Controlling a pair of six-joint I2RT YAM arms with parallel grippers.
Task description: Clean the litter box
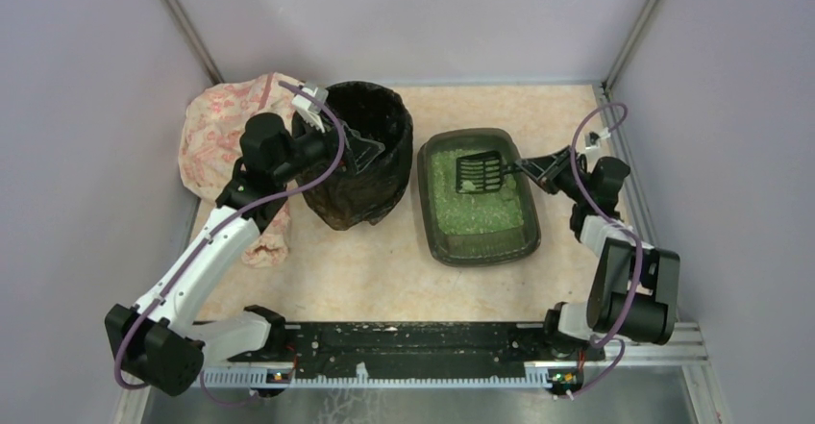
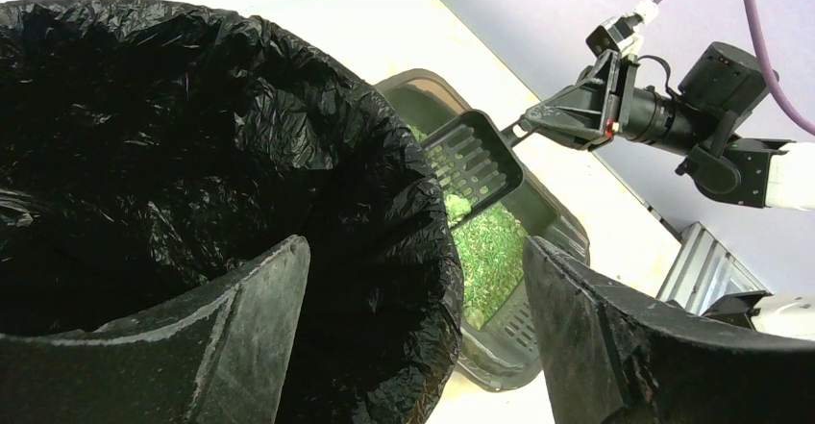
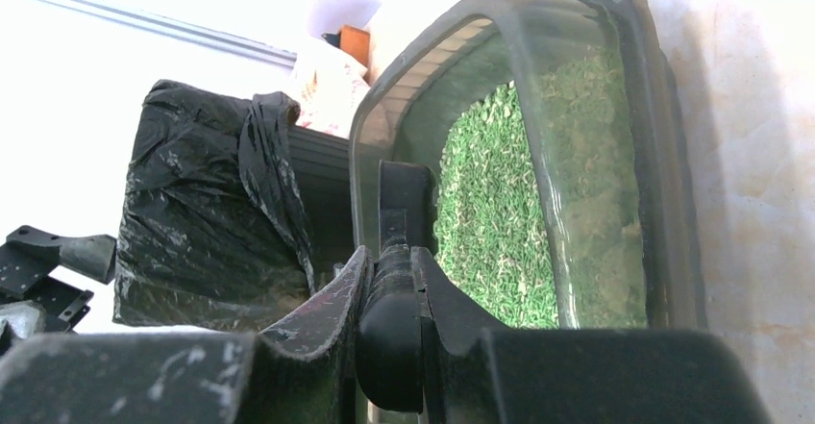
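Observation:
The litter box (image 1: pixel 430 241) is a dark grey-green tray of green litter (image 1: pixel 478 214) right of the bin. It also shows in the left wrist view (image 2: pixel 567 232) and the right wrist view (image 3: pixel 663 155). My right gripper (image 1: pixel 538 166) is shut on the handle (image 3: pixel 389 289) of a black slotted scoop (image 1: pixel 481 172), whose head hangs over the far half of the tray with some litter in it (image 2: pixel 476 160). My left gripper (image 1: pixel 358 150) is open, its fingers above the mouth of the round bin (image 1: pixel 360 184) lined with a black bag (image 2: pixel 192 136).
A pink patterned cloth bundle (image 1: pixel 216 131) lies behind and left of the bin, under the left arm. Grey walls close in the table on three sides. A black rail (image 1: pixel 404 342) runs along the near edge.

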